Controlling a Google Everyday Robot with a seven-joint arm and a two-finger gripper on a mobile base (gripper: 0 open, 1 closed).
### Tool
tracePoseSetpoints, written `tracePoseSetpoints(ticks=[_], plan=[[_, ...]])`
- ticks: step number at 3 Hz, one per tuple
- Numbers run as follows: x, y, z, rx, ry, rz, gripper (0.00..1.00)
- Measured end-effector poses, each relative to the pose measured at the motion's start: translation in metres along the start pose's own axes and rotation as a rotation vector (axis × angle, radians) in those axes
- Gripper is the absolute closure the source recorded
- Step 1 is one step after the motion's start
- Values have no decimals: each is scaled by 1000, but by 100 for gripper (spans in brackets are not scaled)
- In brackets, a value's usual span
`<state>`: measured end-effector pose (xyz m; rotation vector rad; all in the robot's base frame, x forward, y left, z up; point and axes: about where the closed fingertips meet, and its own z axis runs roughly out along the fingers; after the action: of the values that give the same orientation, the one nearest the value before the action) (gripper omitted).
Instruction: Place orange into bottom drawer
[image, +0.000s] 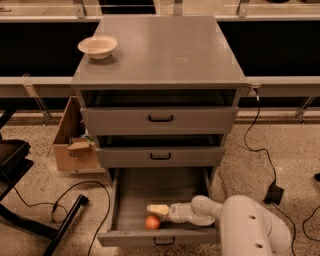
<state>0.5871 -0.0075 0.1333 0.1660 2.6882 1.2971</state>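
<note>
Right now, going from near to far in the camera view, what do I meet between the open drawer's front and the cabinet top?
The bottom drawer front panel → orange on the drawer floor → gripper just behind the orange → bowl, far left on the cabinet top.

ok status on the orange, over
Gripper inside the bottom drawer, right beside the orange. Orange lies in the drawer near its front wall. Nothing else in the drawer, which stands pulled out.
</note>
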Motion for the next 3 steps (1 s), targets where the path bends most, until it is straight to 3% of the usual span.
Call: tracePoseSetpoints(ticks=[1,2,3], plan=[[0,2,-2,0,0,0,0],[-19,16,-30,37,-54,-42,0],[-52,52,-94,126,-168,-124,0]])
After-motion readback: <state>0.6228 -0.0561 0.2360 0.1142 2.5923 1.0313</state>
